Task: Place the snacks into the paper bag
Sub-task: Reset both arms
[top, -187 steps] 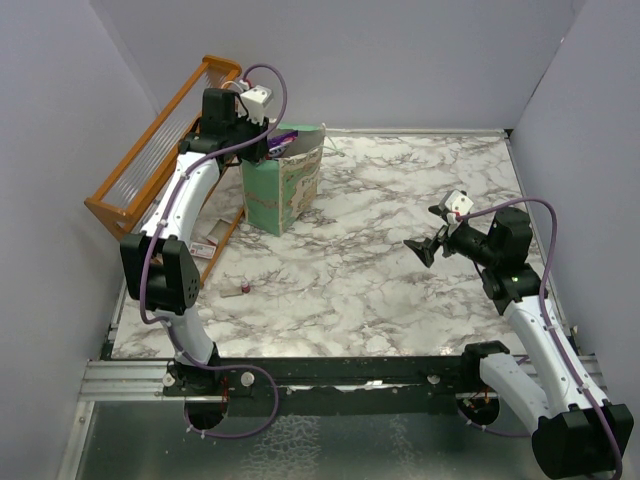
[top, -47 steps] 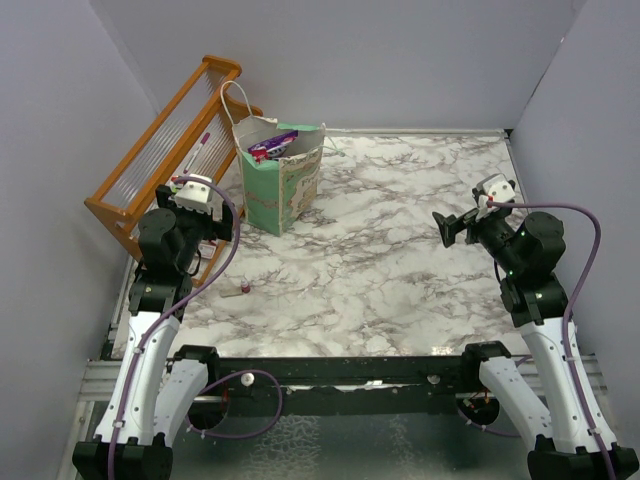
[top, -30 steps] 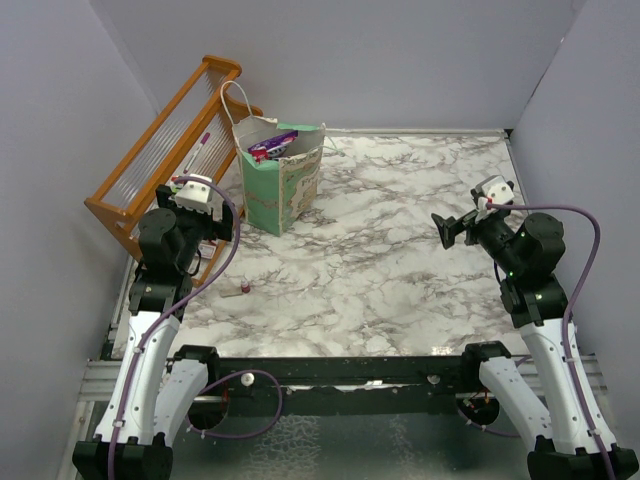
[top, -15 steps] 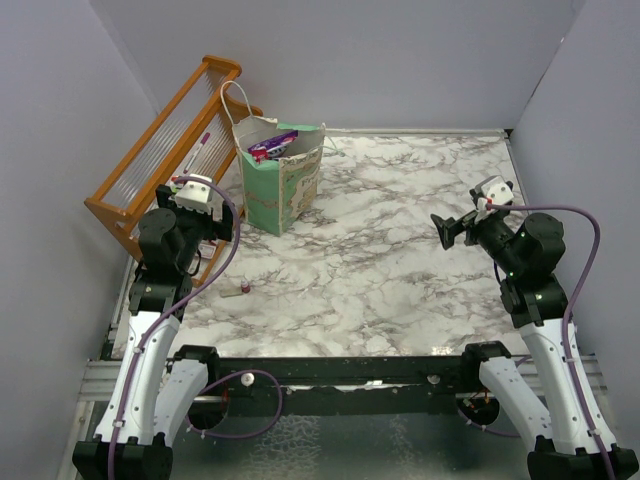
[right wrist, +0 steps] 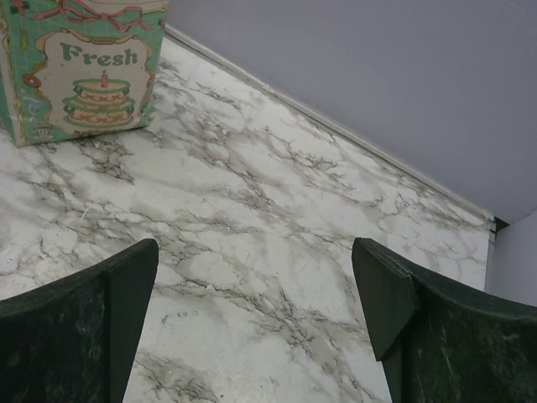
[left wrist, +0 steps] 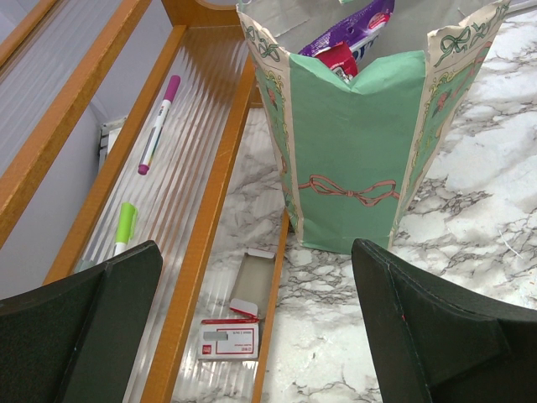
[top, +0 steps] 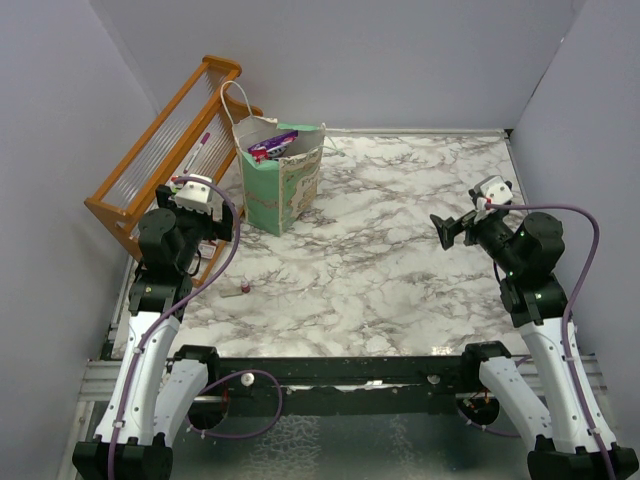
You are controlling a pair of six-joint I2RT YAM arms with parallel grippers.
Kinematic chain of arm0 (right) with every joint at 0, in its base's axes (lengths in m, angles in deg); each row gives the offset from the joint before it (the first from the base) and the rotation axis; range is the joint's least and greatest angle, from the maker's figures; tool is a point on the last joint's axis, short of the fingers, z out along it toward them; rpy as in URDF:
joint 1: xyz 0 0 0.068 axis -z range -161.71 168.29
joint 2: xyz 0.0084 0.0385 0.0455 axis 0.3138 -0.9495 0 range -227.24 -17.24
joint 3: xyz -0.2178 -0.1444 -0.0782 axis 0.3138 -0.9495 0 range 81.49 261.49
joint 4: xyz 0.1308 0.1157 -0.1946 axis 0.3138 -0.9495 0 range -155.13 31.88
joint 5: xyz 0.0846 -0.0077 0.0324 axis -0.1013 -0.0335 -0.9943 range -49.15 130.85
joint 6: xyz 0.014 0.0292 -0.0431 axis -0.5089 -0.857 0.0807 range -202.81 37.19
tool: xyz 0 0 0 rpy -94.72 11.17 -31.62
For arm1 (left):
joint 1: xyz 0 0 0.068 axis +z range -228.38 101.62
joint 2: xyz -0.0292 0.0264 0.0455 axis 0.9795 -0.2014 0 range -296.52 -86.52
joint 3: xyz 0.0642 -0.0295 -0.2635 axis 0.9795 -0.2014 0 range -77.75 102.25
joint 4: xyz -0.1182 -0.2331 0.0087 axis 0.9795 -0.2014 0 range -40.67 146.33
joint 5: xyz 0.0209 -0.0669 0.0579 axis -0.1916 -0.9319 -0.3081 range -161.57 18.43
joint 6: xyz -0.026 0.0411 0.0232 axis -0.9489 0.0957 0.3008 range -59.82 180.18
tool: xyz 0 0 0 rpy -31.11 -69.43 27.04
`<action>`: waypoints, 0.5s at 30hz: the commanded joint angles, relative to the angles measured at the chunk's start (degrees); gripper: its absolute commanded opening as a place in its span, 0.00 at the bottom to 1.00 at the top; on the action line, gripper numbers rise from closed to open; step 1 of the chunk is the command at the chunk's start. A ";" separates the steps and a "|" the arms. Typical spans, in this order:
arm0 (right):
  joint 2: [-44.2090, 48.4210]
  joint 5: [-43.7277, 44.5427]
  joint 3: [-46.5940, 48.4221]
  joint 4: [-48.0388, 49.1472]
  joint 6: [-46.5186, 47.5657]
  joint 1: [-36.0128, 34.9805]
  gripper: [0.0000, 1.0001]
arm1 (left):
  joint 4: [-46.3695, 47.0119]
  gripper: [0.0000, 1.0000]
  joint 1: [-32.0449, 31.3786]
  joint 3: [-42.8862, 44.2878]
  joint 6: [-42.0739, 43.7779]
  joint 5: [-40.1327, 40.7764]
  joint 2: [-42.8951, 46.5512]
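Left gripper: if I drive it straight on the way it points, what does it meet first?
Most likely the paper bag, its green side facing the open left gripper. The orange rack's rail lies close under that line and could be clipped first; depth is unclear.

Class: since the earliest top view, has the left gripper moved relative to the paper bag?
Yes. From above the paper bag, the left gripper drew back down-left in the top view.

The paper bag bears "Fresh" in green letters on its side panel, at twelve o'clock of a drawn cake (one candle on top). Print on the small red-and-white box is unreadable.
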 commanded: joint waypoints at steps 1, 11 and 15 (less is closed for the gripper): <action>-0.16 -0.85 -0.59 -0.92 0.68 0.47 0.99 | -0.52 0.99 0.28 0.72 0.37 1.14 0.26; 0.05 -1.24 -0.73 -0.95 0.86 0.47 0.99 | -0.33 0.99 0.32 0.53 0.47 1.31 0.45; 0.16 -1.07 -0.59 -0.97 0.78 0.47 0.99 | -0.36 0.99 0.29 0.52 0.41 1.43 0.41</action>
